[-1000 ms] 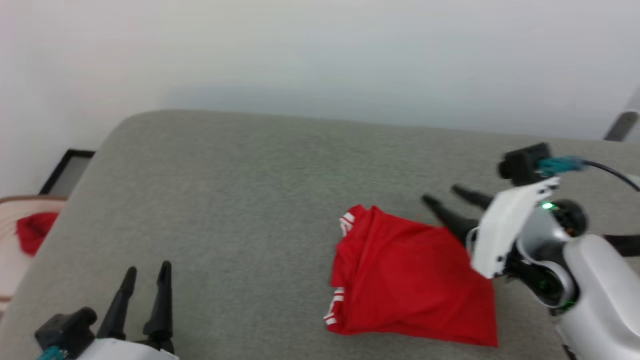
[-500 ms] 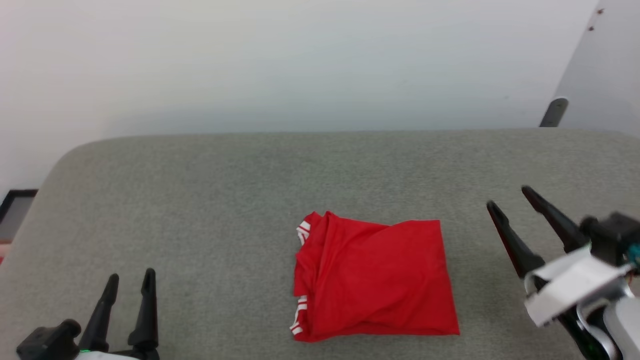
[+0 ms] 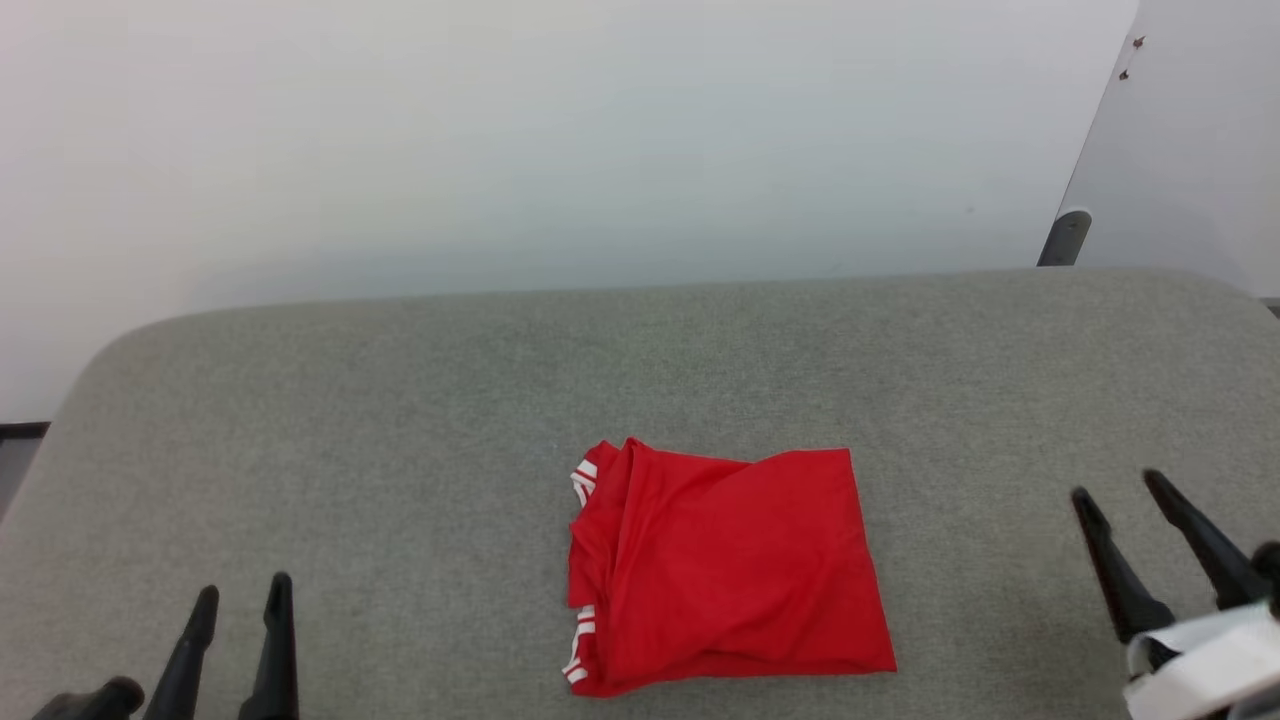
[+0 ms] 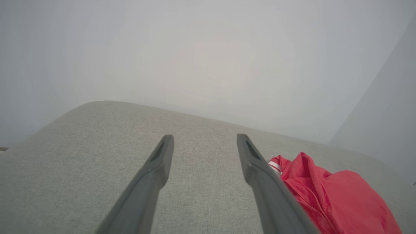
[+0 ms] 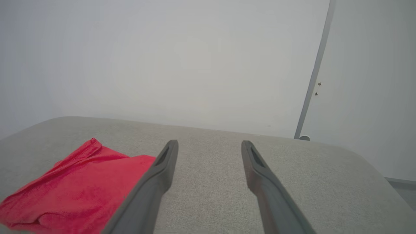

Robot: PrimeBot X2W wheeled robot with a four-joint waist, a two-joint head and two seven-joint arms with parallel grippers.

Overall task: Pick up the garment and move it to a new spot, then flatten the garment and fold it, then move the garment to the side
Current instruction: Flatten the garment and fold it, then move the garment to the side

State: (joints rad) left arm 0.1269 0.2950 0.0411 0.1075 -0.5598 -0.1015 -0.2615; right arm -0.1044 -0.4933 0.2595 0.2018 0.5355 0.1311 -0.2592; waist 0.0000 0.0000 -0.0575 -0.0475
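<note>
On the grey cushion (image 3: 380,400): the red shirt (image 3: 725,570) lies folded into a rough square, close to the near edge and between the two claws, touching neither.
Shirt's left edge: and look, striped red-and-white trim (image 3: 583,472) peeks out at the far corner, and again at the near corner.
Shirt's surface: mostly flat, with a few soft creases running across the top layer.
Left claw (image 3: 244,585): low in the lower left of the head view, fingers pointing up and away, side by side and nearly parallel.
Left claw's state: jaws apart, nothing between them. The left wrist view shows bare cushion in the gap and the shirt off past the right-hand finger.
Right claw (image 3: 1116,484): lower right of the head view, fingers slanting up and to the left, white wrist casing (image 3: 1200,660) just behind them.
Right claw's state: spread wide and empty. The right wrist view has grey cushion in the gap and the shirt at lower left, beyond the left-hand finger.
Both arms: drawn low, each well apart from the shirt, one on either side.
Behind the cushion: a pale wall (image 3: 500,150), with a pale panel (image 3: 1190,150) at the far right.
</note>
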